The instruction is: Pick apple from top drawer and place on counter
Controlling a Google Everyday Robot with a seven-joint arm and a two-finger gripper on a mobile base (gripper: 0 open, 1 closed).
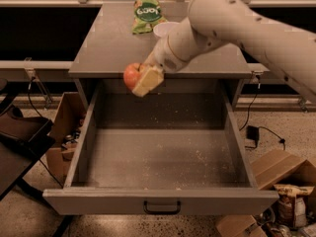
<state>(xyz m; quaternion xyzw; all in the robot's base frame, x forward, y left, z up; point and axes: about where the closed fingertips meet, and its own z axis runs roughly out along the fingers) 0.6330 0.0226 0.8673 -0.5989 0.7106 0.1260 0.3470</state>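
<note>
- Red-orange and yellowish at one side, the apple (130, 75) is clamped in the gripper (139, 79) and touches no surface. It is seen against the front edge of the counter (111, 46), left of that edge's middle.
- One pale tan finger (148, 81) is pressed flat against the apple's right side. The other finger is hidden behind the fruit, and the jaws are closed on it.
- The white arm (237, 23) enters from the upper right and slants down to the left across the right half of the counter.
- The grey wooden top drawer (163, 200) stands pulled out below, with pale crumbs (197, 154) scattered over its floor. A dark metal handle (162, 209) sits in the middle of its front panel.
- The apple hangs above the rear left part of the drawer. Whether it is over the drawer or already over the counter's lip cannot be told from this angle.
- At the back of the counter lies a crumpled green snack bag (147, 14). Just to the right of it and a little nearer is a white bowl (164, 29), half hidden by the arm.
- On the floor an open cardboard box (63, 127) stands beside the drawer's left wall.
- A second cardboard box (279, 168) stands to the right of the drawer, with snack packets (291, 204) near it.
- A black cable with a plug block (253, 131) lies on the floor to the right of the cabinet.
</note>
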